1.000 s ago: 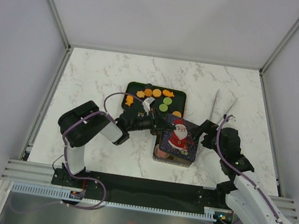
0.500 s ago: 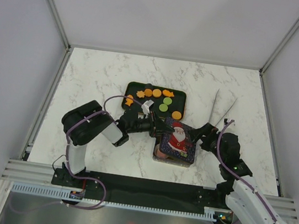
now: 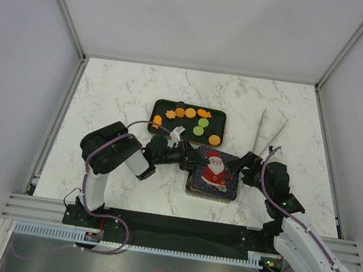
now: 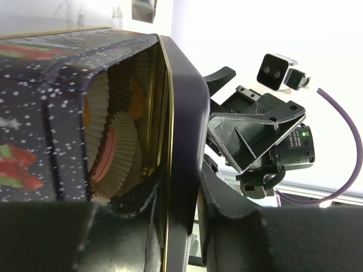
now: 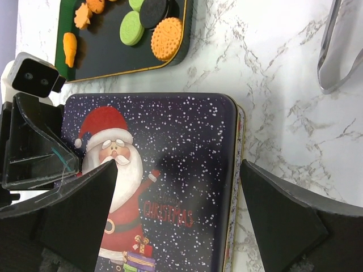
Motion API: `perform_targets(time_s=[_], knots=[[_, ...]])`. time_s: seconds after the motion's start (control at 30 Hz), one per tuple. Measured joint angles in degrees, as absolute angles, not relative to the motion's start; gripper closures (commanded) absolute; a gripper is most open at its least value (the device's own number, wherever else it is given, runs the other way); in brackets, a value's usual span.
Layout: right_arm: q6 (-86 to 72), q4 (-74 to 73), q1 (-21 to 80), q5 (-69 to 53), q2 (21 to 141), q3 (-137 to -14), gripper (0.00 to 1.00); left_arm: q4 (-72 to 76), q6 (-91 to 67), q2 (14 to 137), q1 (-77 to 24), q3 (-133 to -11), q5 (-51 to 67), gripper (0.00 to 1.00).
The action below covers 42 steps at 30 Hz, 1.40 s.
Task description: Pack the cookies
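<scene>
surface: white, grey-veined marble-look surface point(image 3: 105, 98), carrying everything listed below.
left pincer: black two-finger left pincer point(image 3: 190, 157), low at the left edge of the tin. its jaws stand a narrow way apart with the lid's rim between them. whether they press on the rim cannot be told.
tray: dark green rectangular tray with a gold rim point(image 3: 182, 129), behind the tin and just apart from it.
cookies: small flat cookies point(image 3: 190, 113) lying loose on the tray: orange rounds, two green rounds, one black round, and orange fish and flower shapes.
paper cups: white fluted paper cups point(image 4: 122, 141) inside the tin, seen through a gap under the lid's left edge. orange and pink show among them, too hidden to identify.
tin: navy rectangular metal tin point(image 3: 208, 194), near the front middle of the surface.
lid: navy snow-speckled lid with a santa picture point(image 3: 216, 171), lying over the tin.
right pincer: black two-finger right pincer point(image 5: 178, 167), jaws spread wide above the lid's right end, holding nothing.
tongs: slim silver metal tongs point(image 3: 259, 130), lying right of the tray, apart from the tin.
</scene>
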State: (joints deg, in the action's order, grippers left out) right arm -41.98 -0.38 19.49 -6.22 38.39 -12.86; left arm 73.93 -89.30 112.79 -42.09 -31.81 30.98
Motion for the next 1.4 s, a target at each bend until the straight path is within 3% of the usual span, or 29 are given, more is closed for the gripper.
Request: perform_targets(time_s=[0.5,1.4], knots=[[-40.60,-0.32,19.49,-9.06,44.99,-12.88,0.03,74.39,-89.56,113.01,-40.77,-30.24,31.62,0.51],[-40.27,3.01,19.49,-9.61,47.07,-12.25,0.06,73.76,-87.59,109.01,-37.58,-27.20,33.63,0.46]])
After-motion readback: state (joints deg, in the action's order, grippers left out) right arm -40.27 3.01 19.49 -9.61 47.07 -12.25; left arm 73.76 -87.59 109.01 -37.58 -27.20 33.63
